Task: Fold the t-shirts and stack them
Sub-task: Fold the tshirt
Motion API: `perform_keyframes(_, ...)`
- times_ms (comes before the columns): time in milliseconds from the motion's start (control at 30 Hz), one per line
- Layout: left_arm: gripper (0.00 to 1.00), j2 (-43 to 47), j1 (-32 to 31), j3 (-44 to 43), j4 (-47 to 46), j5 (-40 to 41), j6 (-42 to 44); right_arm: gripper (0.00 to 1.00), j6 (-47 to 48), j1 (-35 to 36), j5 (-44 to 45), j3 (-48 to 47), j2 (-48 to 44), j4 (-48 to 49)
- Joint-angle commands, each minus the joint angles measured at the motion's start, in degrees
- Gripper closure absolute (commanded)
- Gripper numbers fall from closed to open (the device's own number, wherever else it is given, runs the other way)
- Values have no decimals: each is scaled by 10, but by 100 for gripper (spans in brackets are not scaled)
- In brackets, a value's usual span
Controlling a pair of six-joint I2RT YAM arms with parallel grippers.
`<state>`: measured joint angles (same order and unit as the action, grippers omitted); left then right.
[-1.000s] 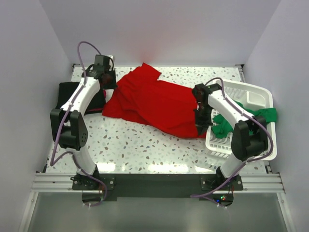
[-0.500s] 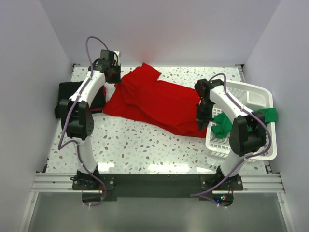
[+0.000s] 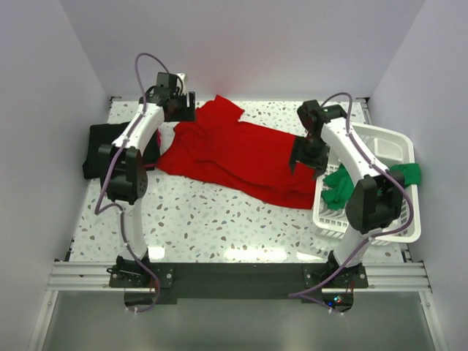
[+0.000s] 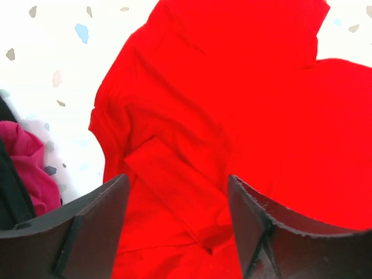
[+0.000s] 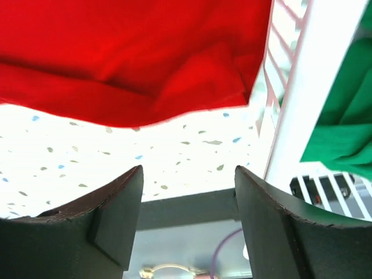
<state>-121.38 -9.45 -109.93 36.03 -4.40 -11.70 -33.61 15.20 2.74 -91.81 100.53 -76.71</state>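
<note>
left hand (image 4: 177,187) spread wide, over rumpled red t-shirt (image 4: 232,104); pink cloth (image 4: 28,168) beside

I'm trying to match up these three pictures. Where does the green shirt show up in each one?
Top external: the green shirt is at the right, lying in the white basket, with part of it over the far rim.
Left wrist: not in it.
Right wrist: at the right edge, beyond the basket's white wall.
Shared landmark: the red shirt, which fills the left wrist view and the top of the right wrist view.
</note>
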Motion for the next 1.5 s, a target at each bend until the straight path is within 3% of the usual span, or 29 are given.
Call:
perform_keyframes(0, 26, 43, -2, -6, -26, 19, -24, 32, -1, -3, 24, -73, 15, 5)
perform_keyframes(333, 28, 213, 7, 256, -43, 42, -56, 36, 65, 70, -39, -80, 35, 52)
perform_keyframes(567, 41, 284, 28, 400, -43, 79, -89, 45, 64, 147, -47, -33, 69, 86)
perform_keyframes(900, 45, 280, 42, 466, -79, 97, -96, 46, 79, 151, -70, 37, 113, 191)
perform_keyframes(1467, 43, 243, 44, 507, -190, 134, -137, 46, 93, 150, -47, 15, 165, 197)
